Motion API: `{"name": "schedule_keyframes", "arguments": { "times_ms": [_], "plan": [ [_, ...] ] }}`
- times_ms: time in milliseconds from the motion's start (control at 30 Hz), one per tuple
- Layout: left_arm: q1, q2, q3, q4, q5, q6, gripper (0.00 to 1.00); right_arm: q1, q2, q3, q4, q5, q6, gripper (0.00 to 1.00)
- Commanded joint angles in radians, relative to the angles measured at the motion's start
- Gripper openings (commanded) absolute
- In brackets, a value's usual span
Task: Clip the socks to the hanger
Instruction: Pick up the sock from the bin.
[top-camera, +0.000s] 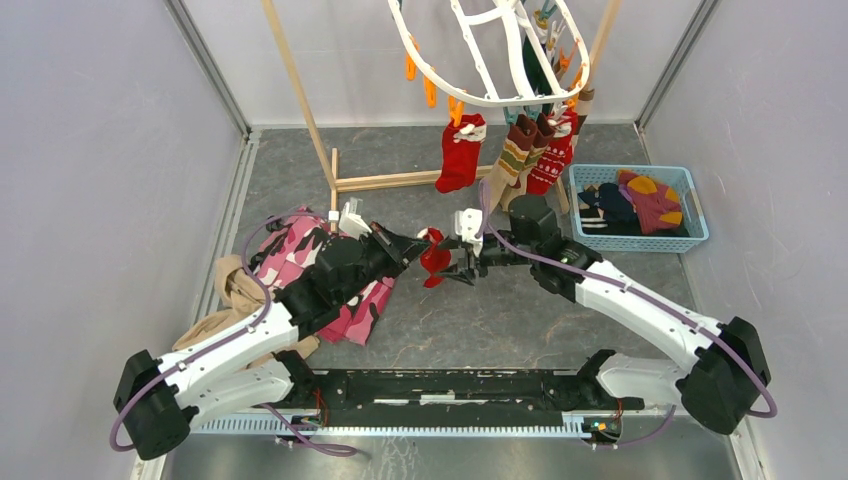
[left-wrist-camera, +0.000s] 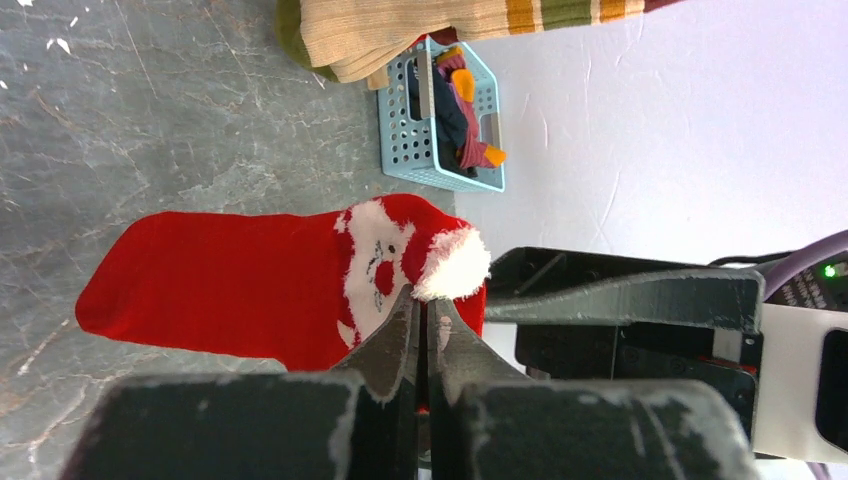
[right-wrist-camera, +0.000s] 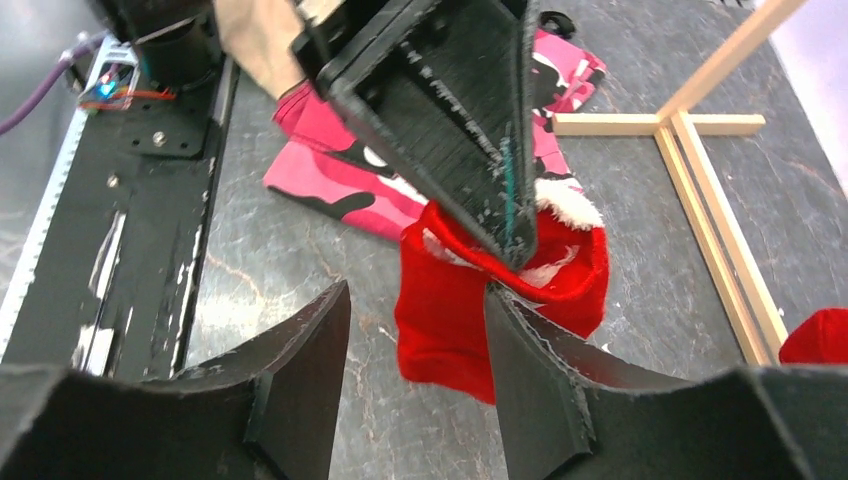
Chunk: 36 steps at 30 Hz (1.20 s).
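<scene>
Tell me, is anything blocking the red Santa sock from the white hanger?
Nothing visible does. The left tool pinches the sock above the floor; the hanger hangs beyond, with orange clips free.

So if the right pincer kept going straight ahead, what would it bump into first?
Probably the red fabric Santa sock hanging from the shut left pincer, just ahead of the right pincer's open fingers.
</scene>
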Motion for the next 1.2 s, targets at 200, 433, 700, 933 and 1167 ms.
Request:
{"name": "schedule_keyframes", "arguments": {
  "times_ms": [200, 433, 700, 933, 1167],
  "plan": [
    [0.003, 0.008, 0.033, 0.08, -0.079, -0.2, 0.02, 0.012, 0.034, -0.021, 0.196, 0.188, 0.242, 0.68],
    [0.003, 0.059, 0.065, 0.096, -0.077, -0.252, 0.02, 0.025, 0.042, -0.029, 0.219, 0.25, 0.291, 0.66],
    [0.002, 0.083, 0.074, 0.108, -0.105, -0.283, 0.02, 0.042, 0.049, -0.026, 0.221, 0.305, 0.316, 0.64],
    [0.001, 0.065, 0.074, 0.108, -0.14, -0.298, 0.02, 0.047, 0.053, -0.027, 0.206, 0.366, 0.303, 0.6],
    [0.001, 0.048, 0.072, 0.118, -0.159, -0.322, 0.02, 0.051, 0.062, -0.029, 0.21, 0.396, 0.289, 0.59]
  ]
}}
